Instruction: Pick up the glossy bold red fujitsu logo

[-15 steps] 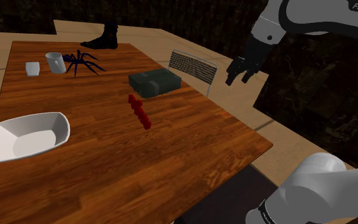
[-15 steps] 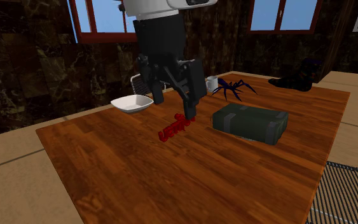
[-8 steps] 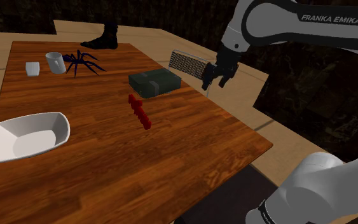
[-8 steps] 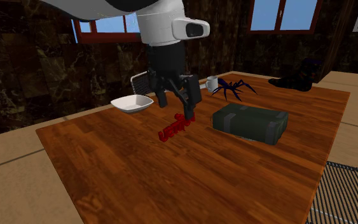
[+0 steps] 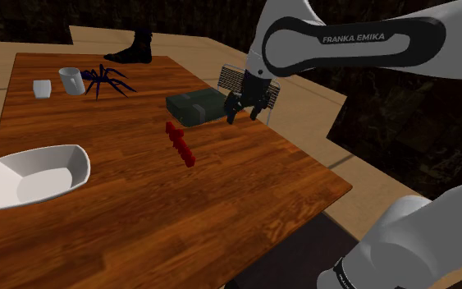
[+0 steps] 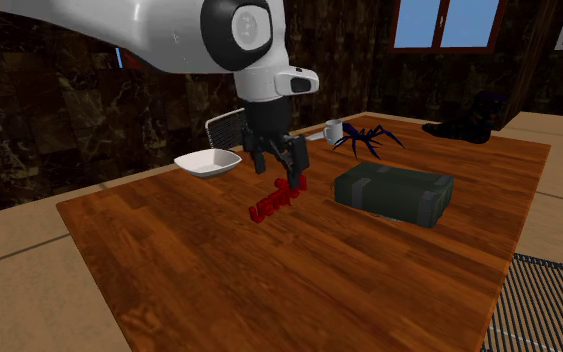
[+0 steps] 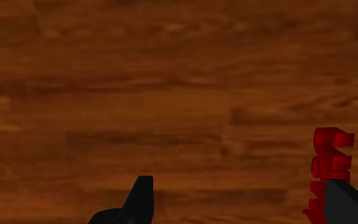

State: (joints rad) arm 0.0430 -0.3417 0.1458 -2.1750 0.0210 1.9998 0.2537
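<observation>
Your black 2-finger gripper (image 5: 240,114) hangs w/ fingers spread over the polished wood-grain table (image 5: 139,215); glossy red block-letter logo (image 5: 180,144) lies flat by one finger.

The glossy block-letter logo (image 5: 180,144) at mid-frame is bold red; the wood-grained tabletop (image 5: 147,222) is reddish brown with darker streaks. The strapped case (image 5: 198,107) is dark green, the shallow bowl (image 5: 69,172) at left white, the upper-left spider figure (image 5: 106,78) deep blue.
</observation>
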